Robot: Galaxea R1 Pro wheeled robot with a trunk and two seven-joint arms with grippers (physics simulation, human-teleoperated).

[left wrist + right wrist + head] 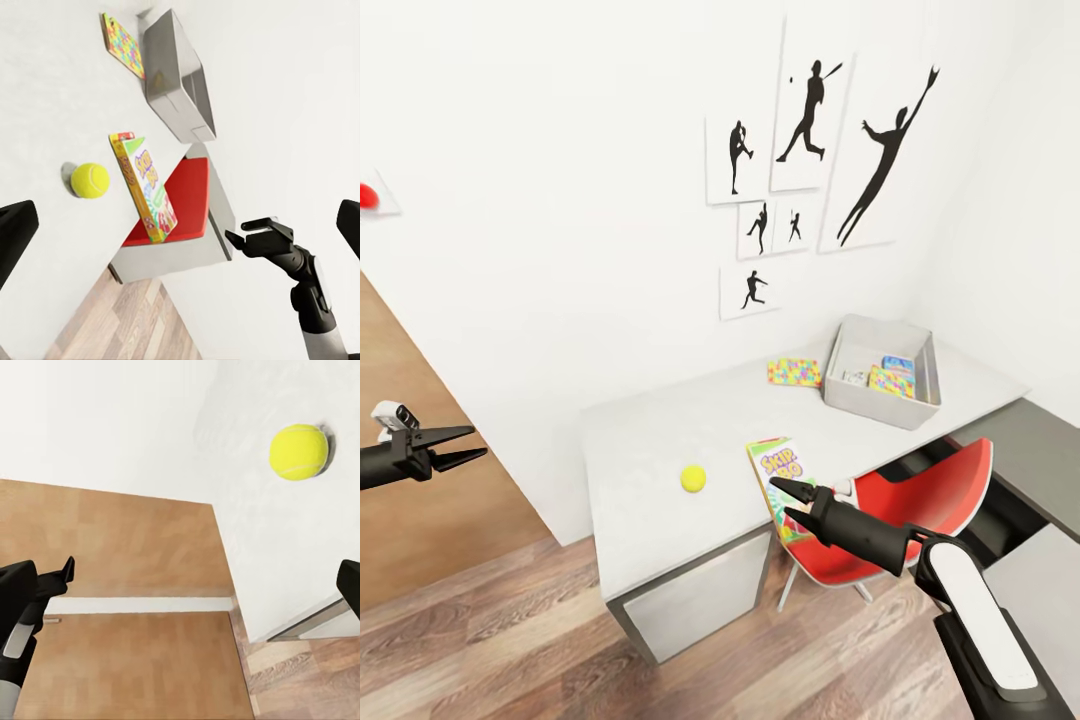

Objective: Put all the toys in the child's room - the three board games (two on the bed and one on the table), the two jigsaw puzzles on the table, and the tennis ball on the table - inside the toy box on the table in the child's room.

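Toys are split between the bench (660,440) and the toy box (865,405): from my head camera I see the tennis ball (693,478) alone on the pale top, well apart from everything else, and the SKIP BO board game (778,485) lying at the near edge, partly overhanging above the red chair (920,510). One jigsaw puzzle (794,372) lies flat just beside the box's wall, near the back of the bench. Inside the grey bin I can make out colourful flat items, at least one with a puzzle-like pattern, but I cannot tell exactly which they are. My right gripper (788,502) hangs in the air, well clear of the board game, with its fingers parted and nothing between them. My left gripper (455,446) is out to the left, in front of the brown door (430,480) and well away from the bench, fingers wide open and empty. In the left wrist view the ball (90,180) sits near the game box (142,187), and the right arm's gripper (259,234) shows beyond the chair (184,199). Black baseball silhouettes (815,150) hang on the white wall above the bench.
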